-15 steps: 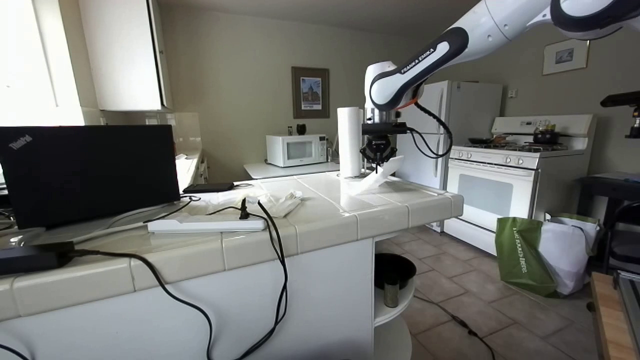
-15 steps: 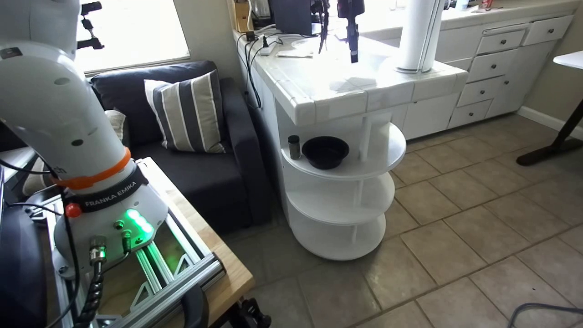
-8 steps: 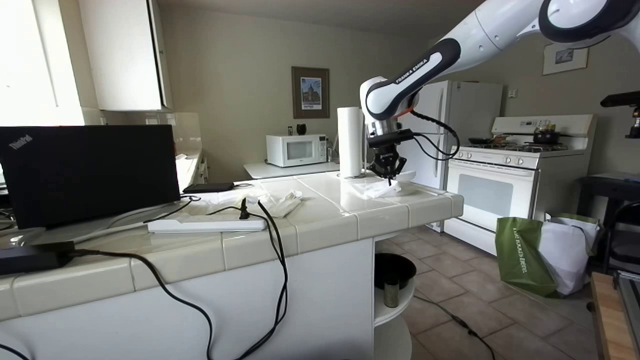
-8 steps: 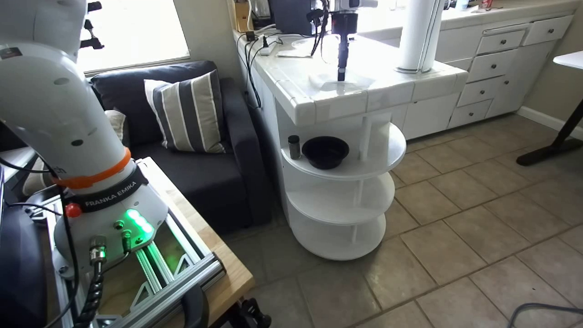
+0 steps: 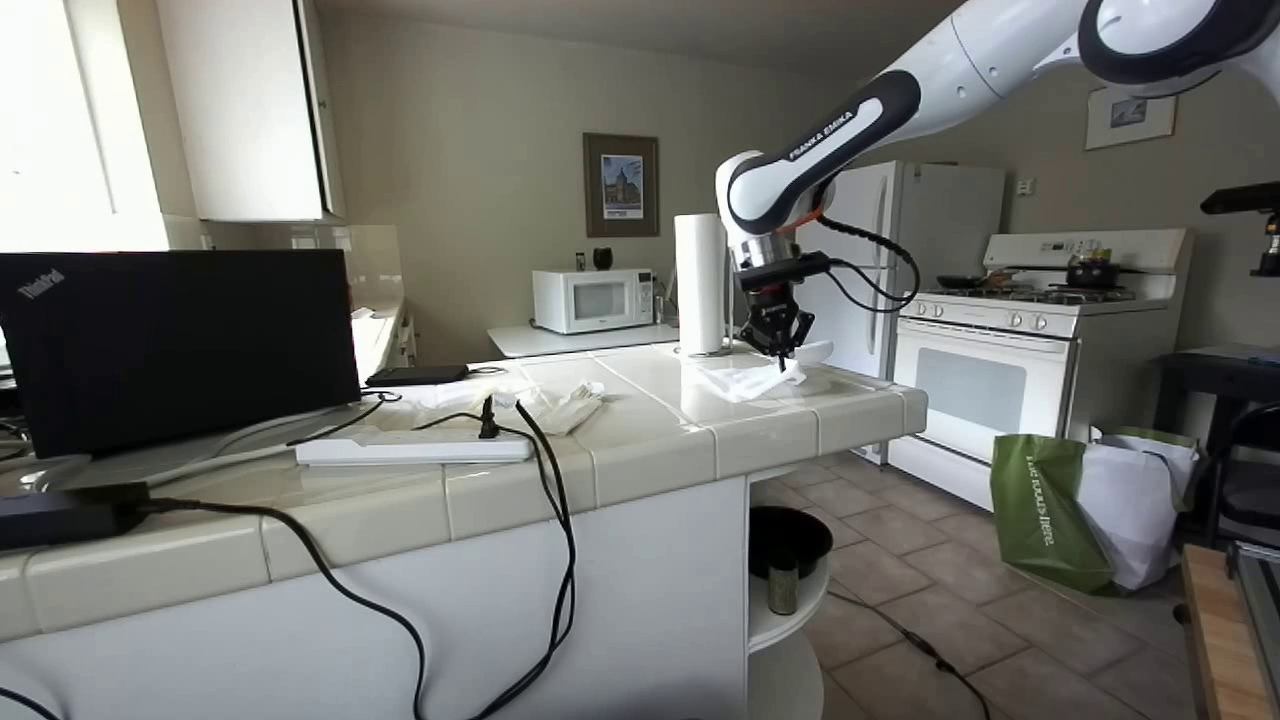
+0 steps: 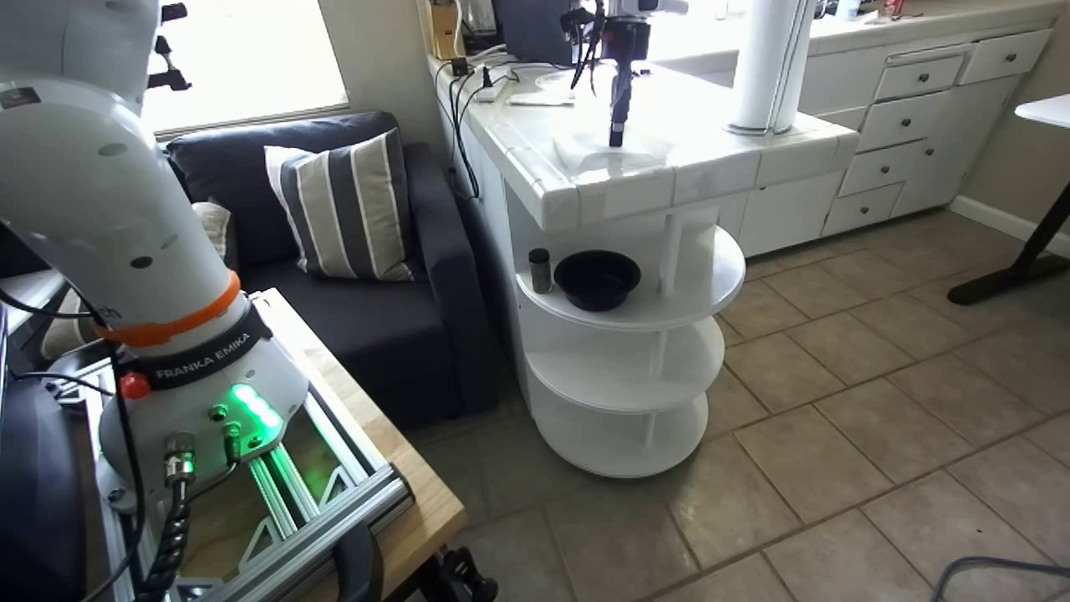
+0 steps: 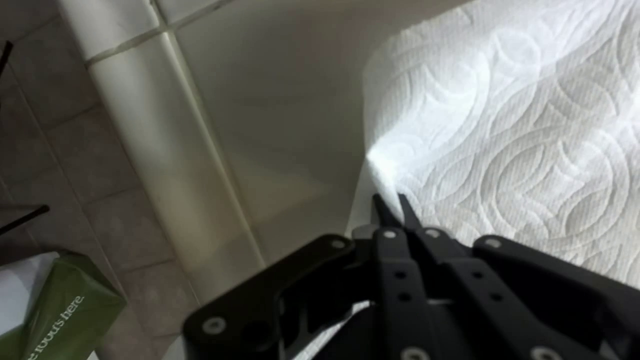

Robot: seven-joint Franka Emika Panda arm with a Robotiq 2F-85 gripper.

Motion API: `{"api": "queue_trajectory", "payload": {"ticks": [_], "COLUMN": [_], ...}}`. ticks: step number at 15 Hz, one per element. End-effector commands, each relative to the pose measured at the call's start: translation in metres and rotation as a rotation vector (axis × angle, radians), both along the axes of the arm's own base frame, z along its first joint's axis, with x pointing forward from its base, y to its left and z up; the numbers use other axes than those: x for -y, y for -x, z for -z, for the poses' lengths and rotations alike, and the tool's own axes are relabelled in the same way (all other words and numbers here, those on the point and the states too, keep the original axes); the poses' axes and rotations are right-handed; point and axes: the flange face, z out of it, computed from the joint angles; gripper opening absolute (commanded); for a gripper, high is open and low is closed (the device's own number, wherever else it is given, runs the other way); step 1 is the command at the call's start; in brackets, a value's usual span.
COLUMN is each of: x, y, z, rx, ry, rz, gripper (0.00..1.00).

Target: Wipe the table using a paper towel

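The table (image 5: 650, 440) is the white tiled counter, which also shows in an exterior view (image 6: 710, 174). The white paper towel roll (image 5: 699, 285) stands upright on it, also visible in an exterior view (image 6: 765, 67). My gripper (image 5: 783, 362), seen also in an exterior view (image 6: 617, 140), points down just above the tiles. In the wrist view, its fingertips (image 7: 392, 207) are shut on a pinched fold of a white embossed paper towel sheet (image 7: 540, 175). The sheet (image 5: 742, 382) spreads over the counter near its end, beside the roll. Its part behind the fingers is hidden.
A laptop (image 5: 180, 345), a white power strip (image 5: 415, 448), cables and a crumpled pale wrapper (image 5: 575, 408) lie further along the counter. A black bowl (image 6: 597, 279) and a small jar (image 6: 540, 270) stand on the shelf below. The counter edge (image 7: 165, 165) is close to the gripper.
My gripper has come down and tilted. The sheet, which stood up at a slant, is now lowered onto the counter. In the last half second the gripper has shifted only slightly.
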Motion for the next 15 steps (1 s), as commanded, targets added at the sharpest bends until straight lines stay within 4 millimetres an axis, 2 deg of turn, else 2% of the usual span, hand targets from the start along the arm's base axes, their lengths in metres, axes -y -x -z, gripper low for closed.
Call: {"api": "queue_trajectory", "payload": {"ticks": [1, 8, 15], "x": [0.000, 0.004, 0.033], "y": [0.000, -0.029, -0.048], "z": [-0.001, 0.009, 0.016], "rx": [-0.001, 0.135, 0.181], "ry": [0.000, -0.022, 0.034], "rz": [0.000, 0.075, 0.278], "gripper": [0.00, 0.00, 0.00]}}
